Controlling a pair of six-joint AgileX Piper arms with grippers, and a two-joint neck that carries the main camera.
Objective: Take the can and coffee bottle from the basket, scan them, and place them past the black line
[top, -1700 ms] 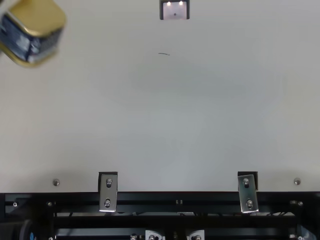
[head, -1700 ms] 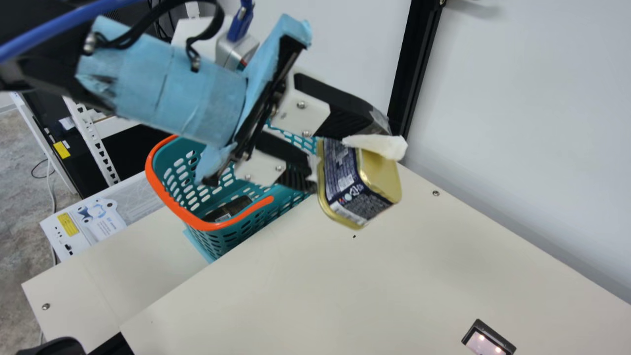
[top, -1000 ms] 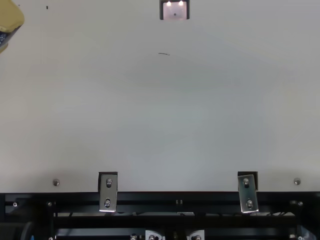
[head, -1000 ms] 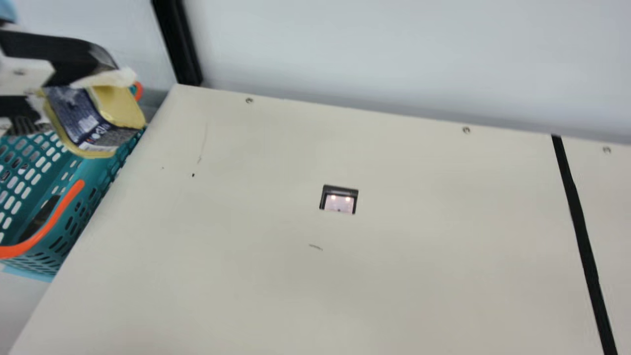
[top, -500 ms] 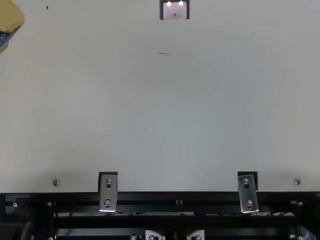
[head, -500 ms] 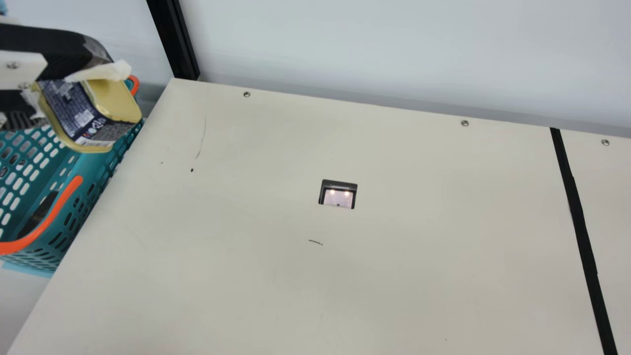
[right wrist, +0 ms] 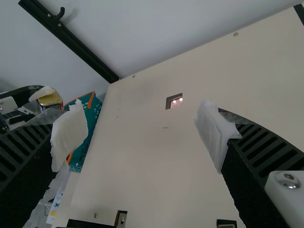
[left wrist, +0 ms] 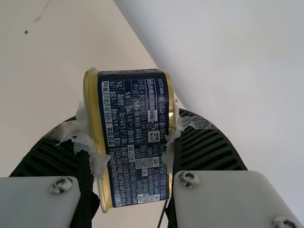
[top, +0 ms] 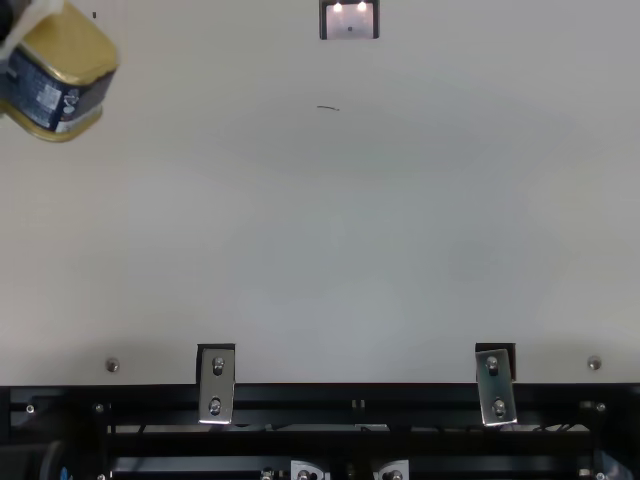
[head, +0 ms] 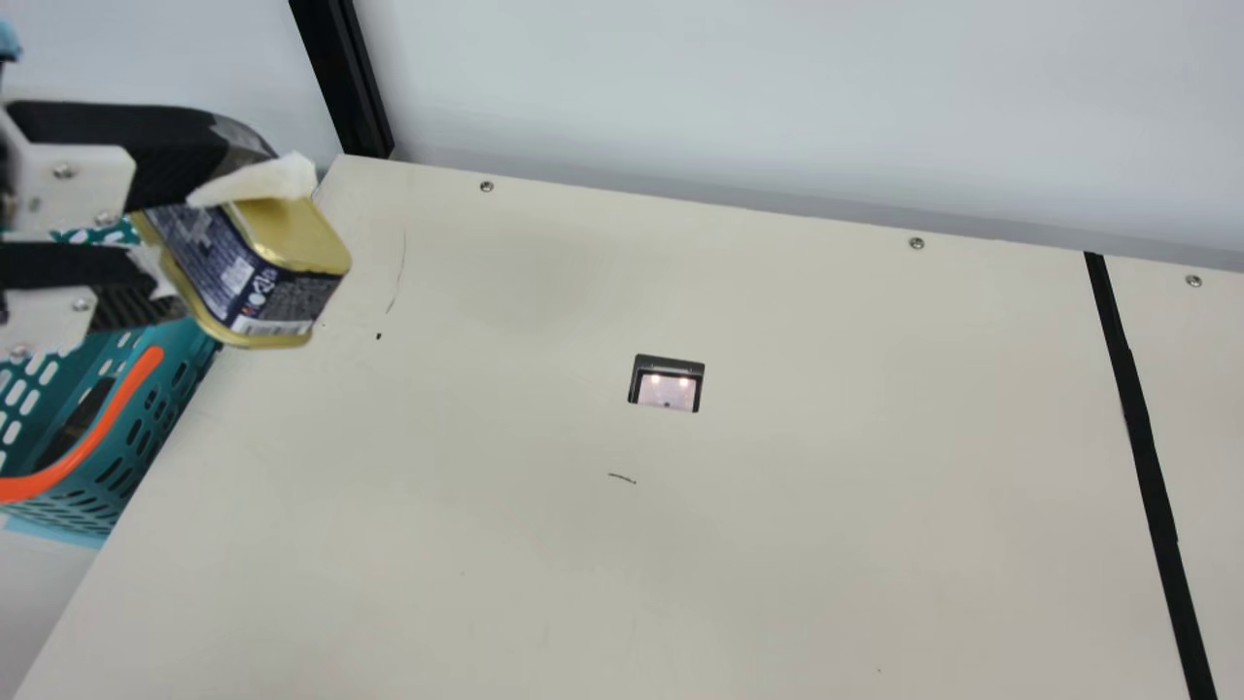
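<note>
Can (head: 296,233) with gold ends and a dark blue label sits tilted in the left gripper (head: 216,231), its padded fingers clamped on opposite sides. It is held up at the worktop's (head: 486,583) left end, near the teal basket (head: 73,472) with orange handles. Something dark lies inside the basket, too hidden to identify. The right gripper's (right wrist: 143,135) fingers are wide apart, with nothing between them. A small scanner window (head: 667,391) glows between the basket and the black line (head: 1137,408).
</note>
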